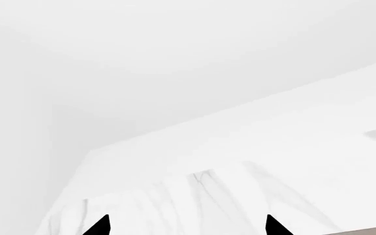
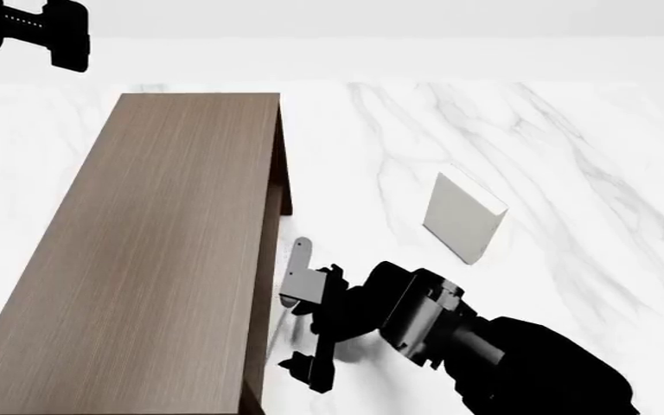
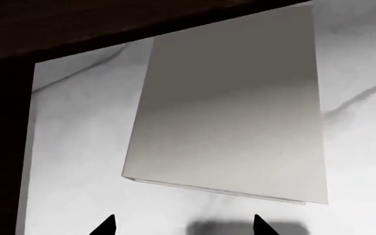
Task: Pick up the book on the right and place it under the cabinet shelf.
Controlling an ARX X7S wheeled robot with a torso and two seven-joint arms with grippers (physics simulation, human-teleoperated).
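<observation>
- The book (image 3: pixel 227 112) is seen lying flat on the white marble table (image 2: pixel 517 121), just in front of the right gripper (image 3: pixel 180 227).
- The book is not touched by the right gripper. Its two black fingertips (image 3: pixel 104 226) are spread wide, with nothing between them.
- In the head view, the book is seen between the right gripper and the right side of the cabinet (image 2: pixel 136 251).
- The far end of the book is hidden under a dark brown board (image 3: pixel 109 19) of the cabinet. The near end is left out on the table.
- It cannot be told if that board is the shelf or the top of the cabinet.
- Only this book is seen in the cabinet's open side. The rest of the inside is hidden in the dark.
- A second book (image 2: pixel 465 216) is seen farther right on the table, well apart from the cabinet and the gripper.
- The left gripper (image 1: pixel 186 227) is held far away at the far left. Its fingertips are spread too, and nothing is held.
</observation>
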